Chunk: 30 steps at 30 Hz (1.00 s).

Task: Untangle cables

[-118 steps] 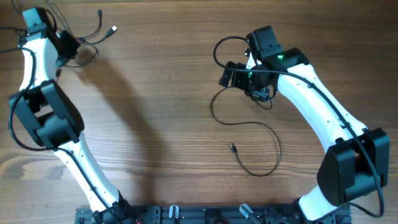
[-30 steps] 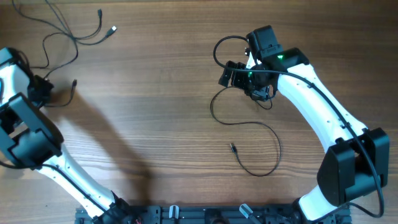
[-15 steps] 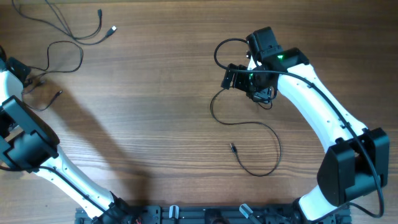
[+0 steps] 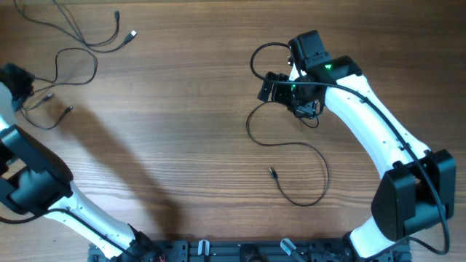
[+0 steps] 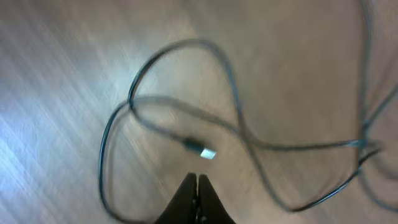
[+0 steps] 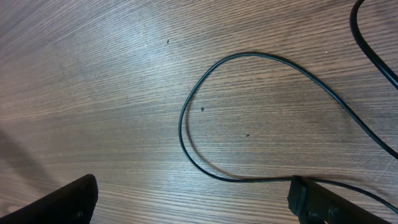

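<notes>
The wooden surface [image 4: 182, 109] carries two groups of thin black cables. At the far left corner lies a tangle of cables [image 4: 91, 46]. Its strands fan out to the right and end in two plugs, one pointing far and the other right and far. One of these is a silver-tipped plug [image 4: 132, 33]. A looped strand [image 4: 86, 52] curves from the tangle back toward the left edge, and a further small plug end [image 4: 68, 110] lies nearer.

The left gripper [image 4: 16, 76] sits at the left edge beside that loop. In the blurred left wrist view the left gripper [image 5: 197, 186] has its fingers pressed fully together, and no cable can be seen between them. A cable end with a bright connector [image 5: 207, 154] lies just beyond the tips, amid crossing loops.

Right of centre, a single cable [image 4: 322, 164] lies apart from the tangle, its long axis running near to far. It curves from below the right gripper [image 4: 268, 89], swings right, then hooks back to its plug [image 4: 271, 172], which points far and left.

The right gripper [image 6: 193, 199] is spread wide and grips nothing. A bend of the single cable [image 6: 249, 55] lies on the surface ahead of its fingers [image 6: 68, 198].
</notes>
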### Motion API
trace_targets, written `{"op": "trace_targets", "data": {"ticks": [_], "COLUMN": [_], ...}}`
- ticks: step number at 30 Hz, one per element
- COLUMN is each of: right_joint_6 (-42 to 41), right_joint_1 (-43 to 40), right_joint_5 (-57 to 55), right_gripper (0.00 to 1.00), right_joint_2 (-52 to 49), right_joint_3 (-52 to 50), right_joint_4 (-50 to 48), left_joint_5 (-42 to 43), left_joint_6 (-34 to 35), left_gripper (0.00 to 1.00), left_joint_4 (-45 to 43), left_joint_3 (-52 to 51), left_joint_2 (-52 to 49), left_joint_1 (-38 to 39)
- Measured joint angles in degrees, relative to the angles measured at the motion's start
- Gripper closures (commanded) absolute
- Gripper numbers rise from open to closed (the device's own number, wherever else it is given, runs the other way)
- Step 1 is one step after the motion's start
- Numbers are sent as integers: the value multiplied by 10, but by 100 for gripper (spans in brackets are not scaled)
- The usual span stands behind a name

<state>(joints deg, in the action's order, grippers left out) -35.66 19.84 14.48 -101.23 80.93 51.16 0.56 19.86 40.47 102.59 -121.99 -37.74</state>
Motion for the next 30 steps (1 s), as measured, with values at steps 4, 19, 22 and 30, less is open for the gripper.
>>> {"op": "trace_targets", "data": {"ticks": [4,19,22,30], "right_joint_6": [0,2,2,2], "right_joint_1": [0,0,0,0], "right_joint_5": [0,0,0,-2], "right_gripper": [0,0,0,0], "right_joint_2": [0,0,0,0], "right_joint_3": [0,0,0,0], "right_joint_4": [6,5,5,20], "left_joint_5": [-35,-63,-54,-34], "left_joint_6": [21,-14,-48,-78], "left_gripper": [96,96,96,96], "left_joint_4": [-19,-169,-210,-283], "left_joint_3": [-70,-105,-105,-72], "left_joint_2": [-3,-75,-85,-121], "left_joint_1": [-1,-44,-47,-47]}}
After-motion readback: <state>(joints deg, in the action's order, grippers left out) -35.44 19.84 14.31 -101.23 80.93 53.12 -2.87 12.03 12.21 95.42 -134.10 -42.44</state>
